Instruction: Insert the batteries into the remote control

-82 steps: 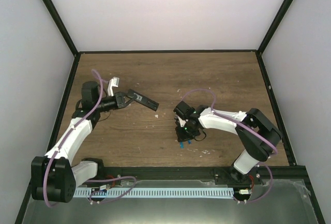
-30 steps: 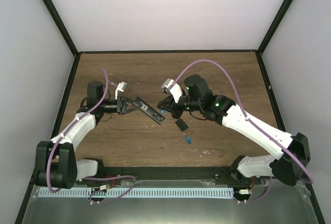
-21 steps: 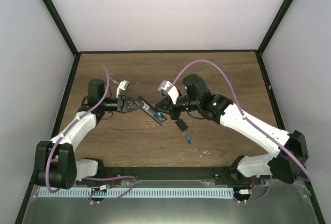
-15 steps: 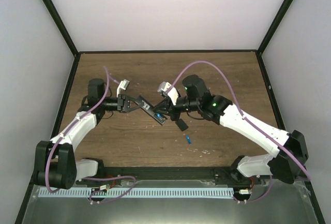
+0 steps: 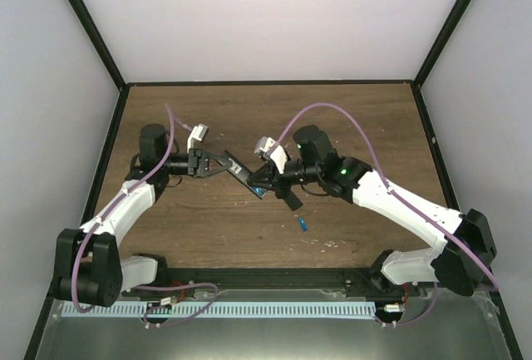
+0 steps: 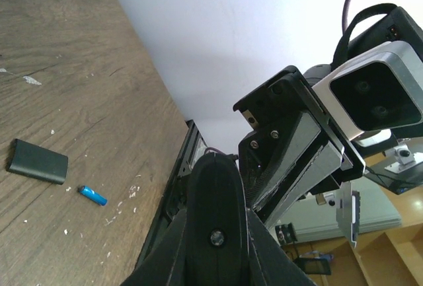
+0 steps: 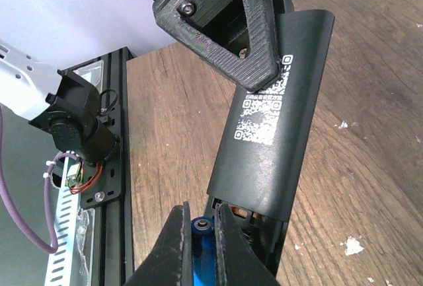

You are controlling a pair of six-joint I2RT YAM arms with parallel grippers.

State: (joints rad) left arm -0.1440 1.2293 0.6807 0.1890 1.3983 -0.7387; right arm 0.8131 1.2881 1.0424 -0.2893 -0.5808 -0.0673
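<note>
left pincer: clamped on the slim black rectangular plastic remote control, held above the brown wooden table | right pincer: closed on a small bright blue cylindrical battery at the remote's open end | second blue battery: lies on the table near a small flat black cover

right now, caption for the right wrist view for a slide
A blue battery, pinched in the right gripper, sits at the open recess of the remote control clamped in the left gripper.
</note>
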